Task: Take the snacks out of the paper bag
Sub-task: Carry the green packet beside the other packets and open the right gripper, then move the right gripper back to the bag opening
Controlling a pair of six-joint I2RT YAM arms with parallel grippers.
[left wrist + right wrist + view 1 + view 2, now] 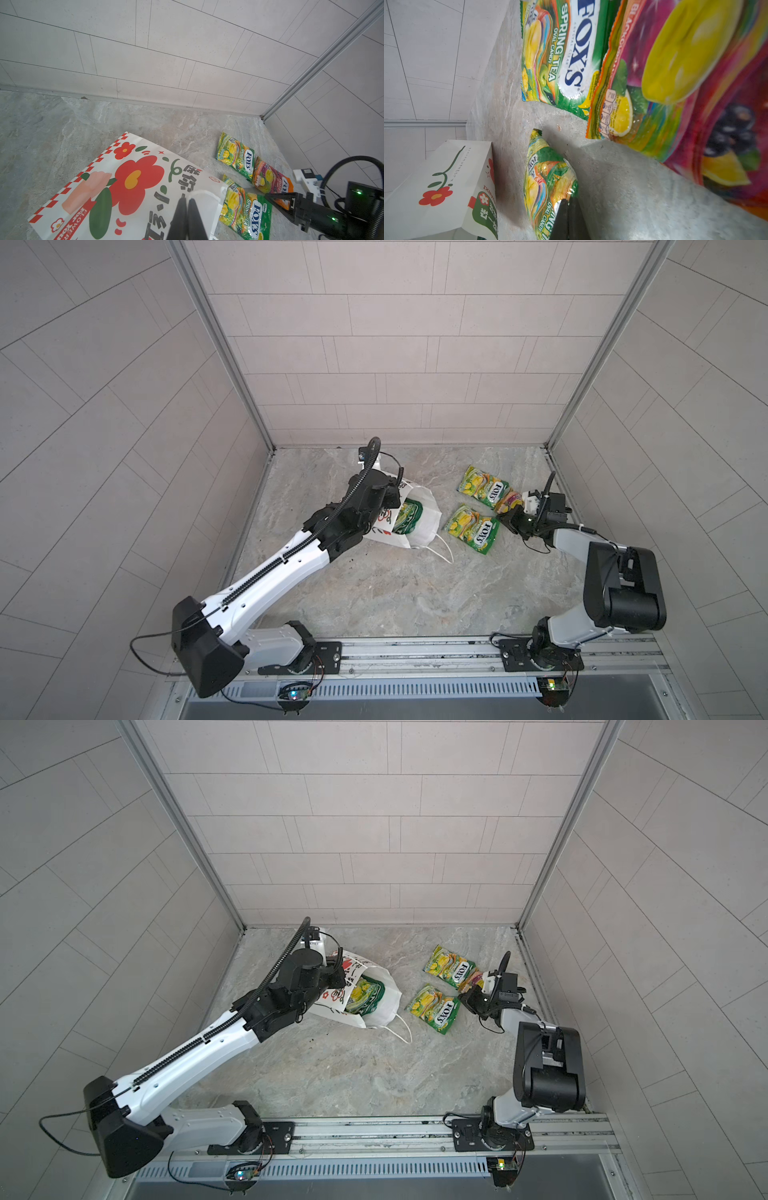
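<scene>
Currently I see the paper bag [430, 510] lying tilted on the worktop [395, 593], toward the far left corner, with its open mouth turned to the near right. My left gripper [188, 200] is clenched on the upper rim of that mouth. In the left wrist view its two dark fingers press together, and the white paper edge curls right at their tips. One white cord handle [444, 551] trails from the mouth onto the worktop. In both top views the large dark green crisp bag [409, 517] shows through the opening, inside the paper bag and not yet taken out.

Three small packets lie out on the worktop, toward the far right corner. The far FOX'S packet [484, 487] lies flat, nearest the back edge. The pink-orange packet [509, 501] lies on its right-edge side and overlaps its end. The near FOX'S packet [473, 527] lies just in front of those two, apart from the far one, between the bag's mouth and my right arm.

My right gripper [568, 202] is clenched on the edge of the near FOX'S packet. It sits low over the worktop beside the pink-orange packet, with its tips at the edge of the near FOX'S packet.
</scene>
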